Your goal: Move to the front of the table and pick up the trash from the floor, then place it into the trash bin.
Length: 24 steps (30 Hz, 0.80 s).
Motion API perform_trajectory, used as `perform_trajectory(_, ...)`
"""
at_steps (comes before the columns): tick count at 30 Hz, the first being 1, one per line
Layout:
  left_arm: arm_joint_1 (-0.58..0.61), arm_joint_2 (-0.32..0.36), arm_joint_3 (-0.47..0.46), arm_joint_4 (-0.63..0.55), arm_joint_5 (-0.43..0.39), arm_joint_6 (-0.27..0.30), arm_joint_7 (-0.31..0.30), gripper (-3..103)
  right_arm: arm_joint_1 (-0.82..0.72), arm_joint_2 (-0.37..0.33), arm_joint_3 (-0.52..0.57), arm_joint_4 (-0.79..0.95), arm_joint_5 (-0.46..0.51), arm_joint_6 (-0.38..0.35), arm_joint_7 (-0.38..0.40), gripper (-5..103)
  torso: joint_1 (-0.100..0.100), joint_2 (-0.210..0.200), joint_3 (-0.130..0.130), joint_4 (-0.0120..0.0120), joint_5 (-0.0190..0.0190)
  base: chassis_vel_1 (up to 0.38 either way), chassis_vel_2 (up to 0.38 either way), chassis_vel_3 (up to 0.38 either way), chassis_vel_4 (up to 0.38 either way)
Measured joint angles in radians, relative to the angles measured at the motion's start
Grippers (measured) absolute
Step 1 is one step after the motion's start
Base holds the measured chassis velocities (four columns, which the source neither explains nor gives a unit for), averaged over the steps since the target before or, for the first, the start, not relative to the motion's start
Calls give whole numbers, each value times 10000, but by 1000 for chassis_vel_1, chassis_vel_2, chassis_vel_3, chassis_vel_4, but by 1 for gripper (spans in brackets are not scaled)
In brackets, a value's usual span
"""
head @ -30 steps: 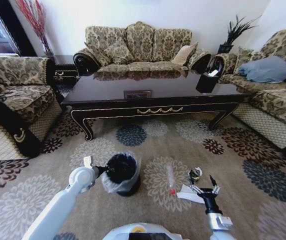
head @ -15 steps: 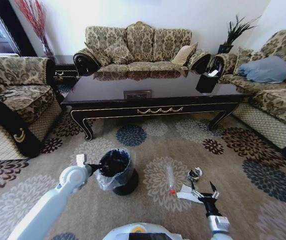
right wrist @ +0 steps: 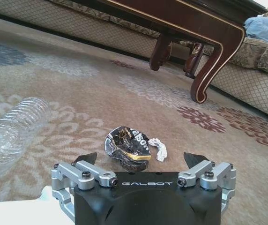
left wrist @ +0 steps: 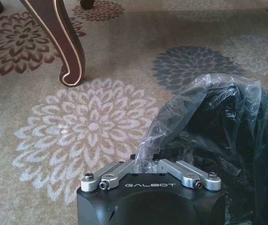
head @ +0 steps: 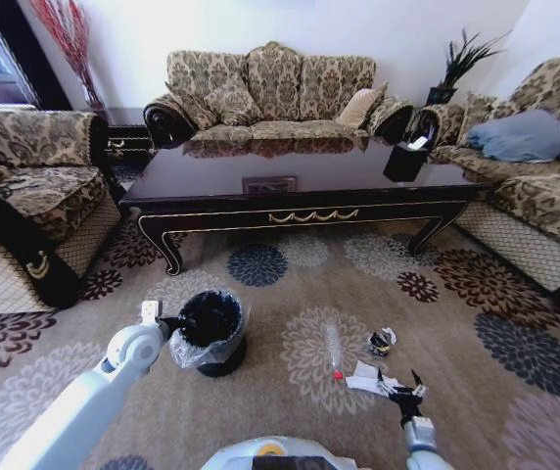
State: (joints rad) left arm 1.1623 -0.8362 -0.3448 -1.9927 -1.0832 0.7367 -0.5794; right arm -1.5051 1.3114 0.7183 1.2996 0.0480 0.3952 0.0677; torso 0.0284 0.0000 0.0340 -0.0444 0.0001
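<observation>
The left gripper [head: 174, 321], clamped on the trash bin [head: 209, 333] liner, is dragging the bin leftward, away from the trash [head: 382, 343], while the right gripper [head: 400, 385] is lowering, wide open, toward it.

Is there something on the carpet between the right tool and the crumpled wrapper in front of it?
Nothing visible does. The right tool, open, is low over the carpet, and the dark crumpled wrapper lies just ahead of its fingertips, with bare carpet between. The clear plastic bottle lies off to one side, outside that path.
</observation>
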Motion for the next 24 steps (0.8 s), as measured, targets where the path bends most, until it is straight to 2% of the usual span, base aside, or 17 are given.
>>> perform_trajectory(10, 238, -55, -193, -78, -93, -1, -35, 3, 1894, -556, -836, -1672, -221, -279, -48, 100, 0, 0, 1, 6, -2, 0, 0, 0, 0)
perform_trajectory(14, 213, 3, -200, -157, -283, -5, -177, 3, 2867, -679, -1251, -2817, -763, -211, -50, 100, 0, 0, 1, 6, 0, 0, 0, 0, 0)
perform_trajectory(18, 160, 55, -273, -227, -438, -10, -276, 3, 3591, -676, -1265, -3862, -2048, 216, 50, 100, 0, -1, 1, 4, 0, 0, 0, 0, 0)
perform_trajectory(24, 180, 43, -313, -201, -438, -14, -342, 3, 3924, -812, -1194, -4331, -2232, 272, 151, 100, 0, -1, 0, 6, -2, 0, 0, 0, 0)
